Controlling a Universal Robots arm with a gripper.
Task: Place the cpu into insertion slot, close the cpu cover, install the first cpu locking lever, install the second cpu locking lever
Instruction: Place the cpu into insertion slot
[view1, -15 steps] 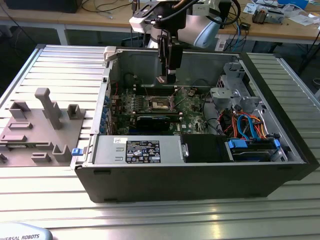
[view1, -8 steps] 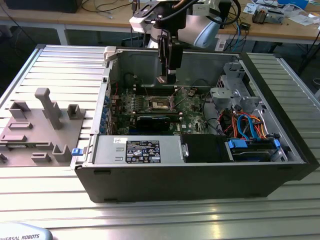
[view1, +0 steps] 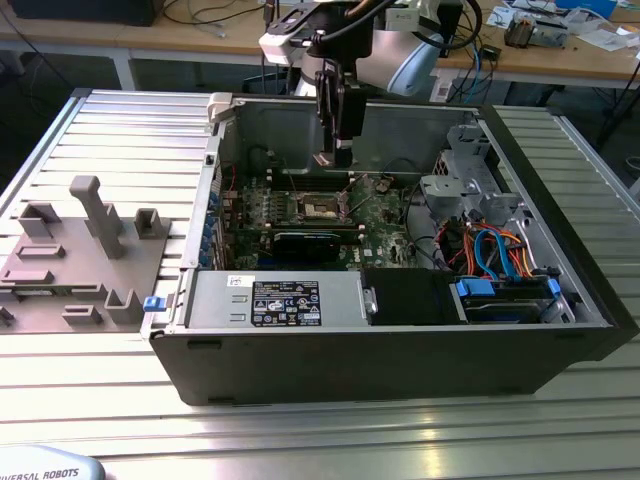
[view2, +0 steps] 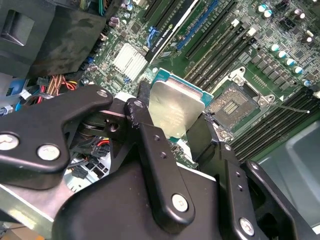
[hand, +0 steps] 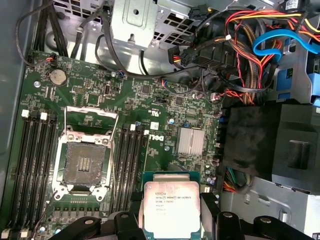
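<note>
**CPU (hand: 172, 210) clamped at its edges, socket lying open**

Exterior view: my gripper (view1: 335, 158) hangs in the upper middle of the frame, inside the open computer case (view1: 400, 360). The insertion slot (view1: 322, 207) sits just lower in the frame.

Second wrist view: the fingers (view2: 145, 112) pinch the CPU by opposite edges, which I judge keeps its faces untouched. It is held clear of the board.

First wrist view: the CPU cover (hand: 92, 109) stands swung up, baring the slot. The chip is off to one side, past the memory slots (hand: 129, 165), not yet over it.
</note>
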